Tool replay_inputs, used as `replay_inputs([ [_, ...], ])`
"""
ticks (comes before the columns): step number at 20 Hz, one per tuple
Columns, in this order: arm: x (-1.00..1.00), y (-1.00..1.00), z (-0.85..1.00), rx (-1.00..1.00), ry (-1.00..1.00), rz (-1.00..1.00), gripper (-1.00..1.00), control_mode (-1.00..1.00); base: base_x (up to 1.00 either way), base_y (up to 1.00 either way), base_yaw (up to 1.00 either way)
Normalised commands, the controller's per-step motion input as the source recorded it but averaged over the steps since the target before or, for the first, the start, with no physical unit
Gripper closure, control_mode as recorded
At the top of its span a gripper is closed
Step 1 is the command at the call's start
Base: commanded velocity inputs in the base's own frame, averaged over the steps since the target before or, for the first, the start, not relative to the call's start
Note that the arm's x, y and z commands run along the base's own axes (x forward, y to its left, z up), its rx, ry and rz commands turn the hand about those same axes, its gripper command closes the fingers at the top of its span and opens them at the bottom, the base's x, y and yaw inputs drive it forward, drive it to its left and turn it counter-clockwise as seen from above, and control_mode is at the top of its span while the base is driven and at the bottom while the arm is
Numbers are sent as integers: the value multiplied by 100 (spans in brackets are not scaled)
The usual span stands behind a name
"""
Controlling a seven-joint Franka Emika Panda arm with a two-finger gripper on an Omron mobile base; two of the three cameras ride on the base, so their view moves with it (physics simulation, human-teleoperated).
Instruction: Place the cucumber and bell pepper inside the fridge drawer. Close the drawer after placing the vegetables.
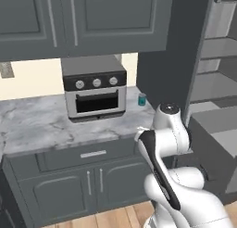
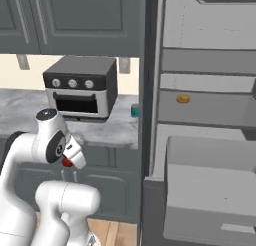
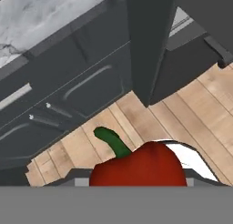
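The tool (image 2: 70,160) holds the bell pepper (image 3: 139,166) (stem up in the hand view's lower centre), low beside the cabinets. The fridge drawer (image 2: 210,190) stands pulled out at lower right; best carried level over its rim before release.

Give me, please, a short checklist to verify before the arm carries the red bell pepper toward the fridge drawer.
1. Glossy red bell pepper with green stem sits in the two-finger gripper: ok, it fills the bottom of the hand view and shows red at the hand in the right base view.
2. Wide grey box-shaped fridge drawer is pulled out: ok.
3. Drawer inside has free room: ok, the visible floor looks bare.
4. Cucumber already in the drawer: cannot tell.
5. Dark fridge side panel does not stand between the hand and the drawer: ok.
6. Small orange item on the grey shelf is away from the drawer: ok.
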Motion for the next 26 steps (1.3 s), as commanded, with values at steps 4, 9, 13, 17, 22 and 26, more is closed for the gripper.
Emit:
replay_inputs([
  [4,0,0,0,0,0,0,100,100,3,-78,-15],
  [9,0,0,0,0,0,0,100,100,-8,-69,-40],
  [13,0,0,0,0,0,0,100,100,0,-14,-50],
  [17,0,0,0,0,0,0,100,100,-2,22,-33],
  [22,0,0,0,0,0,0,100,100,1,14,-25],
  [26,-3,-7,-1,5,-4,-2,100,-100,0,0,-6],
])
